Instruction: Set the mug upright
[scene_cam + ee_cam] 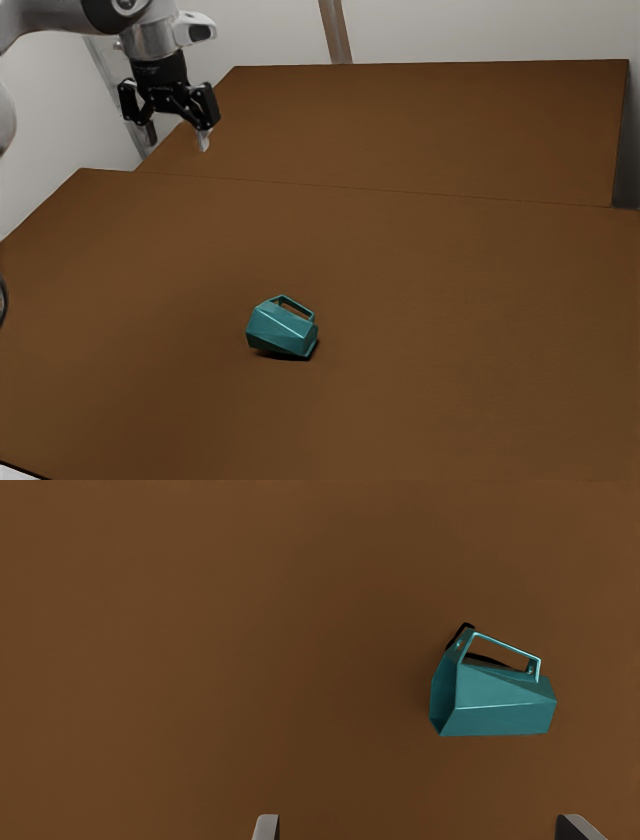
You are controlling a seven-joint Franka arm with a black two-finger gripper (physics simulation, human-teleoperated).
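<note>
Since the teal mug is tipped over on the tabletop, its inside is mostly hidden; the hand is spread wide, fingers kinda cropped in the wrist view.

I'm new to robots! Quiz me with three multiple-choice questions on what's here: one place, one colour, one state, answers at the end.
1. Where is the mug?
A) On a shelf
B) On the tabletop
C) In a bowl

2. What colour is the mug?
A) Teal
B) Red
C) Yellow

3. How is the pincer?
A) Shut on the mug's handle
B) Shut on nothing
C) Open

1: B, its shadow falls on the brown surface beside it.
2: A, both views show blue-green sides.
3: C, its two tips stand wide apart in the wrist view.
</note>
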